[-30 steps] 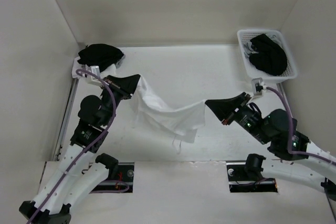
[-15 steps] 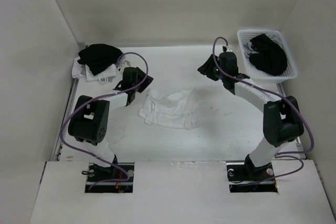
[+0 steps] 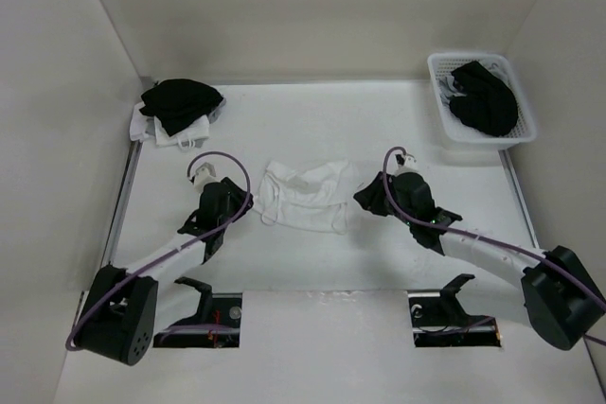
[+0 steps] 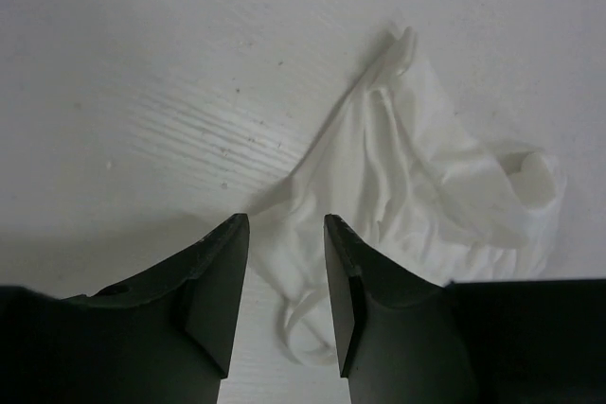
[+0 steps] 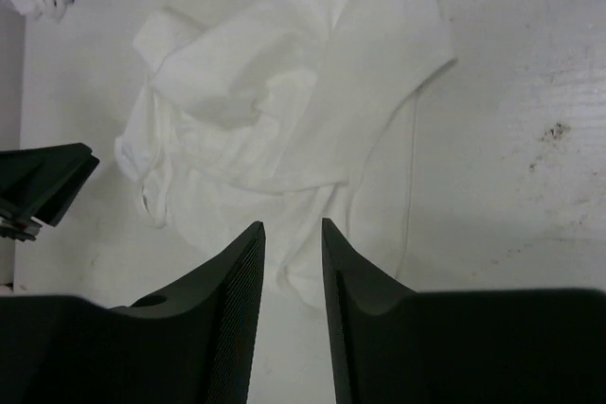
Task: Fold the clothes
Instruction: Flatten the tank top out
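top (image 3: pixel 305 194) lies loose & crumpled at approx table (image 3: pixel 379 125) centre, partly doubled over w/ wrinkles and not yet a neat rectangle, so the fold looks early to me, going by the ragged edges. left gripper (image 3: pixel 242 200) sits low at the top's 9 o'clock and right gripper (image 3: pixel 362 198) at its 3 o'clock, each just beside an edge. they flank it like this prob bc a two-arm fold needs a grab on opposite sides at once. left wrist view: jaws parted, nothing btwn them, cloth edge showing thru the gap under the tips, so it's lined up for a pinch on that near edge. right wrist view: jaws parted narrower, also empty, aimed at the hem near where a thin strap (image 5: pixel 413 177) loops out onto the table. (whether either tip already brushes the cloth, can't tell.) a narrow gap makes sense for thin fabric: less travel to close, less chance of shoving it. risk i'd guess: pinching only one layer or just the strap, which'd drag the bundle rather than spread it. basket (image 3: pixel 436 92) w/ dark clothes at 1 o'clock and a pile (image 3: pixel 180 99) of dark-on-white pieces at 11 o'clock sit well apart from the work, out of arm sweep.
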`<move>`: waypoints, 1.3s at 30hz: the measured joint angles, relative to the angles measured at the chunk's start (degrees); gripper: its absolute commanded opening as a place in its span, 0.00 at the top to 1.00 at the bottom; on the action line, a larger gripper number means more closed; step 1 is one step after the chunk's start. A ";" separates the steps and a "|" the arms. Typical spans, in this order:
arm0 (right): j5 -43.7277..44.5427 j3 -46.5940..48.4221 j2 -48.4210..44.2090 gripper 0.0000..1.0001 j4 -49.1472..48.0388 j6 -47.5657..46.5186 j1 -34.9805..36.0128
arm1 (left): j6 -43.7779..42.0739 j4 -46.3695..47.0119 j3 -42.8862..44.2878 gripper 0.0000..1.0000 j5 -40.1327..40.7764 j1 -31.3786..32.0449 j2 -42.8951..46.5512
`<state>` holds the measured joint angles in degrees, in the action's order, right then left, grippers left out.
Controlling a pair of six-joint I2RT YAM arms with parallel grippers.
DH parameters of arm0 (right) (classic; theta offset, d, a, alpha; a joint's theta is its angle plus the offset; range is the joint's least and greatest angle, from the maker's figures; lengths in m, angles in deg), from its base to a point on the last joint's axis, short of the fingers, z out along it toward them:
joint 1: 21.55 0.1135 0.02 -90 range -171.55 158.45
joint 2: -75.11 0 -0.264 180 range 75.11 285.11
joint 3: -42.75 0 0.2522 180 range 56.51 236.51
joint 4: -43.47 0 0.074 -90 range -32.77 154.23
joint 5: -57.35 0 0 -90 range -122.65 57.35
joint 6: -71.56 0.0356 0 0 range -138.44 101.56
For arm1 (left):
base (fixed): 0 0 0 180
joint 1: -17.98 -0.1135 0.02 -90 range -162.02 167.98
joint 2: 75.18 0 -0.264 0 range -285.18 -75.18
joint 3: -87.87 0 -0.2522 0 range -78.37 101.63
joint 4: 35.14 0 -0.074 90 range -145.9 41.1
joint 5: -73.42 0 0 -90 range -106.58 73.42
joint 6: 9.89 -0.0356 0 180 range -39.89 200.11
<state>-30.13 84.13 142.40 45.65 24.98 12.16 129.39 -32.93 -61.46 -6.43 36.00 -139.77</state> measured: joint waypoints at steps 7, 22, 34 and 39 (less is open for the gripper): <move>2.43 -6.80 -5.57 0.54 1.05 1.36 1.64 | -1.44 -3.82 -2.95 0.59 1.81 0.98 3.72; 2.60 -7.63 0.11 0.50 3.67 1.70 2.80 | -4.52 0.52 -1.07 0.75 1.57 2.99 -4.48; -0.07 -7.28 3.48 0.79 2.03 3.21 3.17 | -5.62 1.66 -0.74 0.95 0.35 2.99 -5.51; -1.79 -7.08 4.90 0.96 -0.48 4.00 3.19 | -5.62 -0.46 -0.74 0.98 0.09 3.02 1.05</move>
<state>-31.92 77.05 147.29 45.17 28.98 15.35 123.77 -33.39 -62.21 -6.34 39.01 -138.72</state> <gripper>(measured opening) 0.074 0.035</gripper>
